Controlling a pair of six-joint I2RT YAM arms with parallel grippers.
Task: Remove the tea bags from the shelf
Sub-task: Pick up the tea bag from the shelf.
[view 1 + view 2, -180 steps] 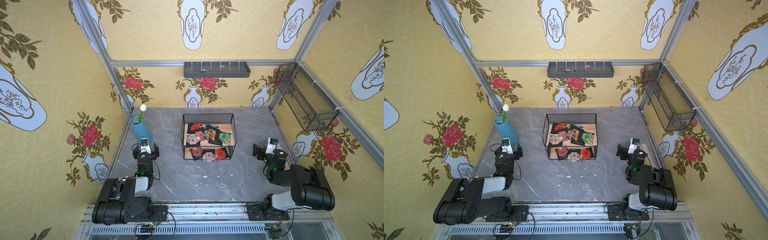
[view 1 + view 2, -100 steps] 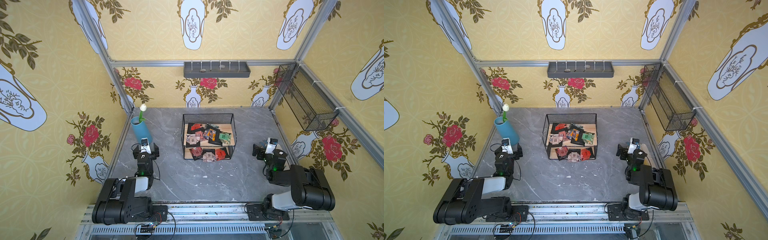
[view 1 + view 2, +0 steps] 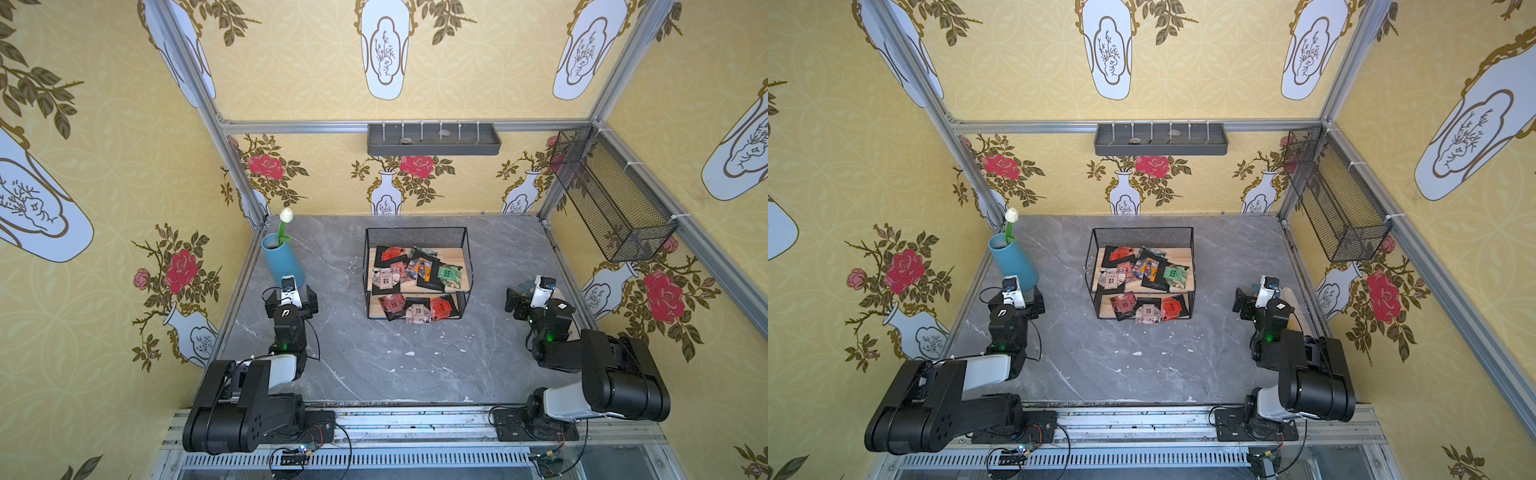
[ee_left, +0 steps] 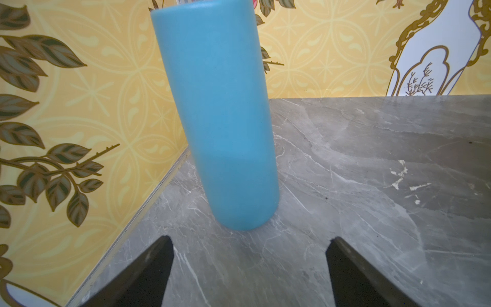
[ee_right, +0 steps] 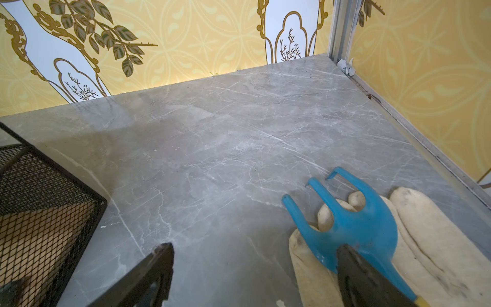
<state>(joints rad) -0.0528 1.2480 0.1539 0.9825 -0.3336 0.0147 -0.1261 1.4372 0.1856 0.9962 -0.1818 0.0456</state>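
All tea bags point(image 3: 417, 270) are on the shelf point(image 3: 415, 235), which stands on the grey marble table point(image 3: 374, 365) midway between the arms and toward the back wall. An overlapping cluster lies on the upper board. A smaller group lies on the lower board, with some sachets projecting past its front edge. No sachet is visible on the table, so removal is judged not yet begun. The left gripper point(image 4: 249, 244) sits low at its own side of the table, jaws spread wide and empty, facing the blue vase point(image 4: 220, 119), which stands just beyond the fingertips without contact. The right gripper point(image 5: 255, 247) is likewise spread and holds nothing. A blue hand rake point(image 5: 356, 220) lying on a pale beige item point(image 5: 425, 226) runs under one of its fingers in the wrist view; contact cannot be determined. Both grippers are well apart from the shelf. Removing the tea bags calls for one arm to travel inward to the shelf's open front. The projecting lower sachets are probably the easiest first pick, as their free edges allow a pinch. The upper cluster requires entry from above inside the mesh walls. The sachets are thin and overlapped, so a pinch may take two at once.
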